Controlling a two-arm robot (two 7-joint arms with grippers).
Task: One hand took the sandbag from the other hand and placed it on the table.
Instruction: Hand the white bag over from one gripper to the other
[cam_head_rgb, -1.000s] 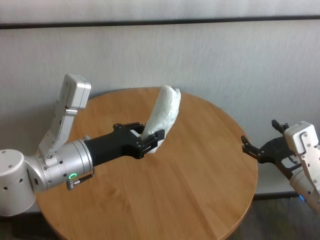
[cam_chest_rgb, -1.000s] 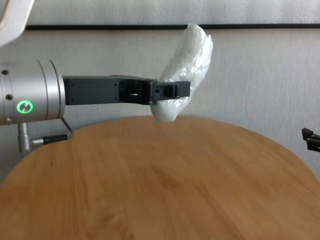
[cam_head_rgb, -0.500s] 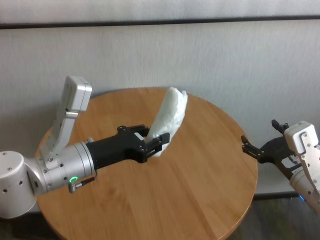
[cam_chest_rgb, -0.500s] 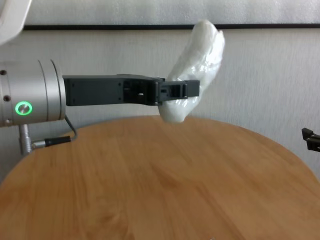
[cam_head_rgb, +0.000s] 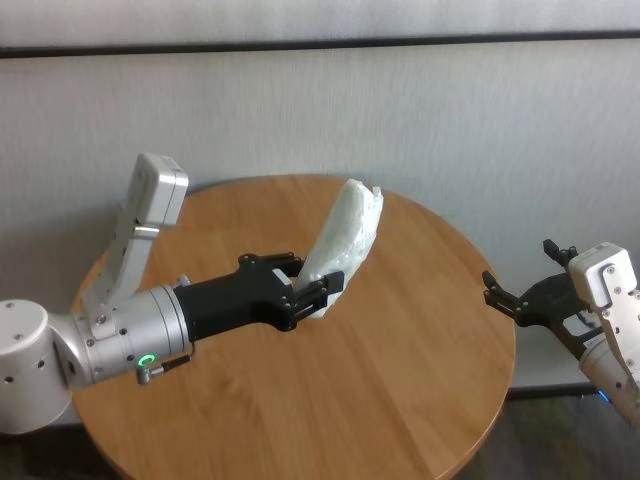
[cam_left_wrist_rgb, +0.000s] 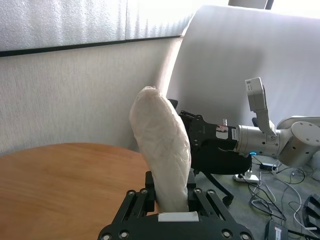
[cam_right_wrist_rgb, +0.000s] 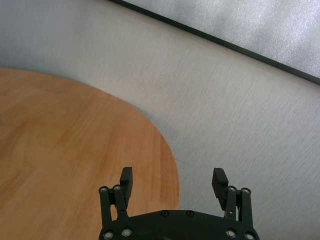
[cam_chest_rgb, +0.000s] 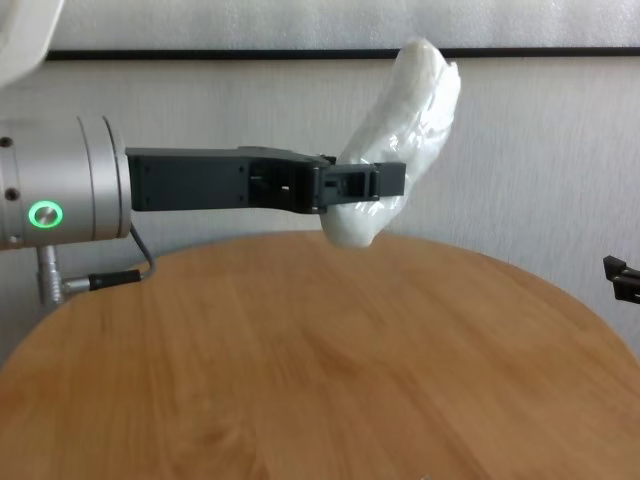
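Ideally, left gripper (cam_head_rgb: 318, 292), clenching white crinkly loaf-shaped sandbag (cam_head_rgb: 347, 245) low, presents its free upper end between right gripper's (cam_head_rgb: 522, 298) spread fingers.

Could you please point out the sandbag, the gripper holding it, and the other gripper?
sandbag (cam_head_rgb: 350, 240), head view, mid-body.
left gripper (cam_head_rgb: 318, 293), head view, between fingertips, shut on it.
right gripper (cam_right_wrist_rgb: 173, 181), right wrist view, between open fingertips.

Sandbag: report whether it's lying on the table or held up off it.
Held off the table. The left gripper is shut on the sandbag near its lower end, with the bag leaning upward and its bottom clear of the wood.
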